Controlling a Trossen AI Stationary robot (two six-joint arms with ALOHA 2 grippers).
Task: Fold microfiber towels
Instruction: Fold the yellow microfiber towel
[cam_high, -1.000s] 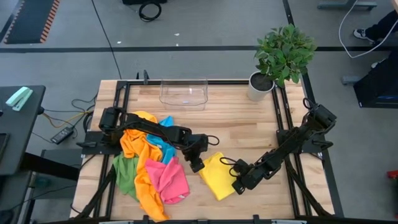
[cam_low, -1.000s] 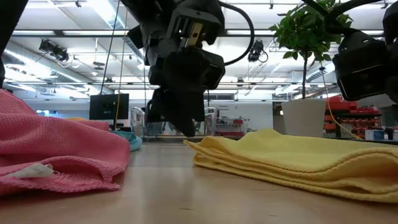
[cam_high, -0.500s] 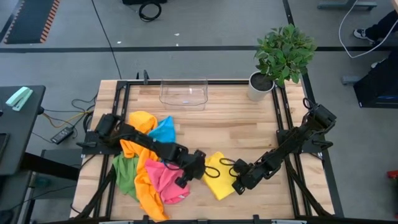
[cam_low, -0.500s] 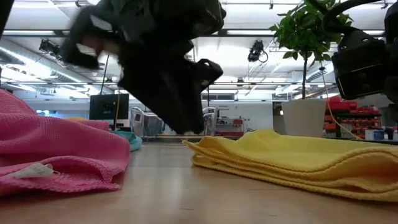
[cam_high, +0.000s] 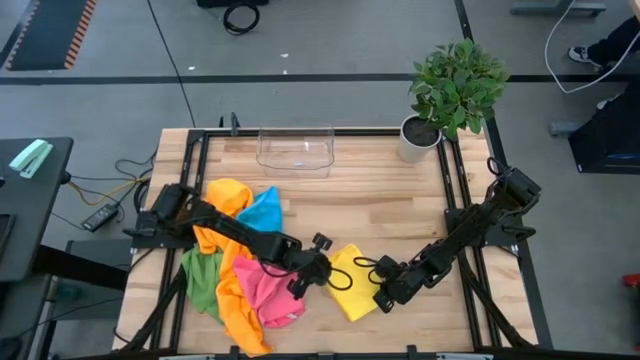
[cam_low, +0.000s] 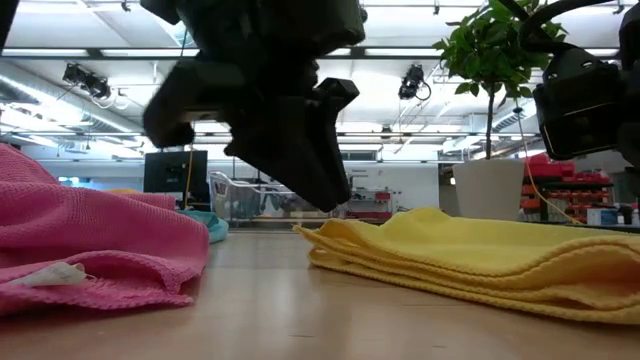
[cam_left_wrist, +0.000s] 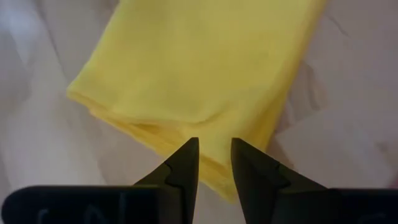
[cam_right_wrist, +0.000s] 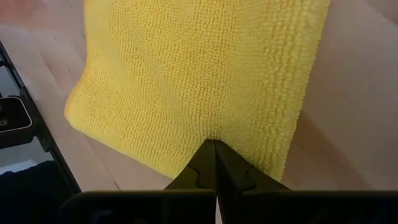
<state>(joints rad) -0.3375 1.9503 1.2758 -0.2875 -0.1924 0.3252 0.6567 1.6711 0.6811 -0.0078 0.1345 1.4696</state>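
Observation:
A folded yellow towel (cam_high: 352, 282) lies flat on the table near its front middle. My left gripper (cam_left_wrist: 214, 149) hovers open just above the towel's left folded edge (cam_left_wrist: 205, 127), and in the low view its fingers (cam_low: 325, 195) hang clear of the cloth. My right gripper (cam_right_wrist: 214, 148) is shut at the towel's right near part (cam_high: 383, 294). To the left lies a loose pile of orange (cam_high: 238, 300), pink (cam_high: 268, 290), green (cam_high: 203, 280) and blue (cam_high: 263, 212) towels. My right gripper sets its shut fingertips (cam_right_wrist: 211, 155) on the yellow towel's top face (cam_right_wrist: 214, 134), a little in from its edge. It slants down onto the cloth from the table's right. The cloth puckers around the tips, and the towel lies flat on the table.
A clear plastic tray (cam_high: 295, 150) stands at the far edge. A potted plant (cam_high: 450, 90) stands at the far right corner. Bare wood lies between the tray and the towels. In the low view the pink towel (cam_low: 90, 240) bulks up at the left.
My left arm has swung toward the table's near edge, and its gripper has rolled about its own line and now hangs over the yellow towel's left edge. The right gripper and the towel have stayed still.

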